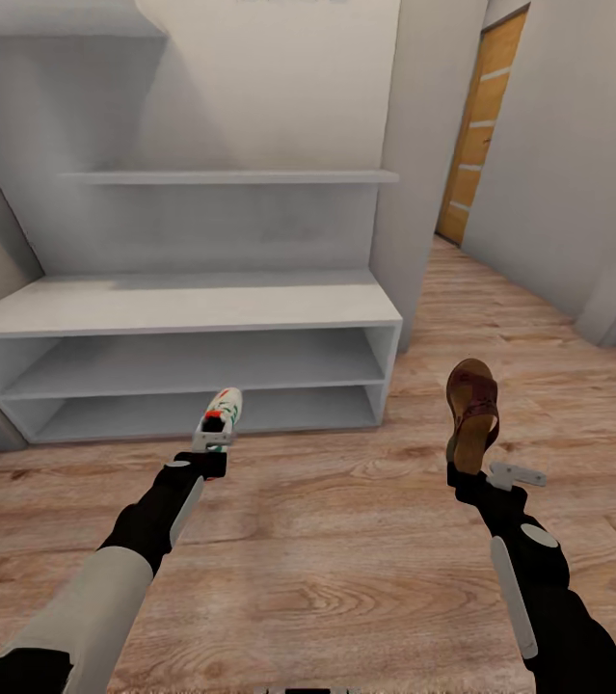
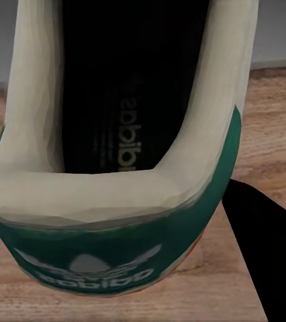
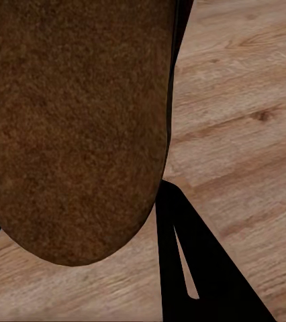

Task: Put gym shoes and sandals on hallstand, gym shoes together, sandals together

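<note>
In front of the pale grey hallstand [image 1: 192, 308], head view: two open shelf tiers, flat top, stepped shelves on the back panel, all bare. Left gripper [image 1: 213, 445] pinches a white lace-up gym shoe with green stripes and green heel [image 1: 223, 409], held above the light brown wood-plank corridor floor [image 1: 346, 540], just before the lowest tier. Right gripper [image 1: 468, 472] pinches a brown open-toe sandal with a dark reddish strap [image 1: 471, 410], held roughly level over the floor, to the right of the rack's end. Risk, as I judge it: the sandal sticks out forward from a grip on its heel and could swing or slip; it also sits outside the rack's width, so a straight reach would miss the shelf.

Left wrist view: the gym shoe's [image 2: 116, 168] green heel tab and dark opening are close up, a dark finger [image 2: 264, 255] beside it. The grip looks to be on the heel alone; the toe could catch a shelf edge and twist free.

Right wrist view: the sandal's [image 3: 76, 121] brown sole, a dark finger [image 3: 197, 268] beside it over planks. The sole looks grainy.
</note>
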You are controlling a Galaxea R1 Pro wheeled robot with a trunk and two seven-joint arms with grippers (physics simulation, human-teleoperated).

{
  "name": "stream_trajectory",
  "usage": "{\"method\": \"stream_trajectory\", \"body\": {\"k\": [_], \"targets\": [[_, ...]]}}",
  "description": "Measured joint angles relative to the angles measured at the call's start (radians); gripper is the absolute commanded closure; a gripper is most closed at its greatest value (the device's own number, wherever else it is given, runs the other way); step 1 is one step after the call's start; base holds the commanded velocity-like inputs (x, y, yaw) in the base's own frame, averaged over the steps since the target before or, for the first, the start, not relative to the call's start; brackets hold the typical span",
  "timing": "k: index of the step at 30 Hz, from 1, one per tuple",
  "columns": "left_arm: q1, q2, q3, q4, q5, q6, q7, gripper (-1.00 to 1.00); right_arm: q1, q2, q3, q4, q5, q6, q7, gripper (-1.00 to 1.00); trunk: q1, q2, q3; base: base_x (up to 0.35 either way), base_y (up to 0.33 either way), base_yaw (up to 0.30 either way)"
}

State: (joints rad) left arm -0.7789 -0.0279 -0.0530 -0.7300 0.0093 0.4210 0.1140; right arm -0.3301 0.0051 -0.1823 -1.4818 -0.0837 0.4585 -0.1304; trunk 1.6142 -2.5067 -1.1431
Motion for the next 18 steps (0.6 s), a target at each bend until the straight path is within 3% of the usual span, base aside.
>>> {"method": "stream_trajectory", "body": {"k": [5, 9, 11, 18], "targets": [[0.000, 0.000, 0.000, 0.000, -0.001, -0.003, 0.000, 1.00, 0.000, 0.000, 0.000, 0.000, 0.000, 0.000, 0.000, 1.00, 0.000, 0.000, -0.001, 0.000, 0.000, 0.000], [0.000, 0.001, 0.002, -0.001, -0.001, -0.008, 0.000, 1.00, 0.000, 0.000, 0.000, 0.000, 0.000, 0.000, 0.000, 1.00, 0.002, -0.001, -0.020, 0.000, 0.000, 0.000], [0.000, 0.001, 0.002, -0.002, -0.001, -0.023, 0.001, 1.00, 0.000, 0.000, 0.000, 0.000, 0.000, 0.000, 0.000, 1.00, 0.003, -0.001, -0.030, 0.000, 0.000, 0.000], [0.000, 0.001, 0.001, -0.002, -0.001, -0.082, 0.003, 1.00, 0.000, -0.001, 0.000, 0.000, 0.000, 0.000, 0.000, 1.00, 0.003, -0.002, -0.034, 0.000, 0.000, 0.000]]}}
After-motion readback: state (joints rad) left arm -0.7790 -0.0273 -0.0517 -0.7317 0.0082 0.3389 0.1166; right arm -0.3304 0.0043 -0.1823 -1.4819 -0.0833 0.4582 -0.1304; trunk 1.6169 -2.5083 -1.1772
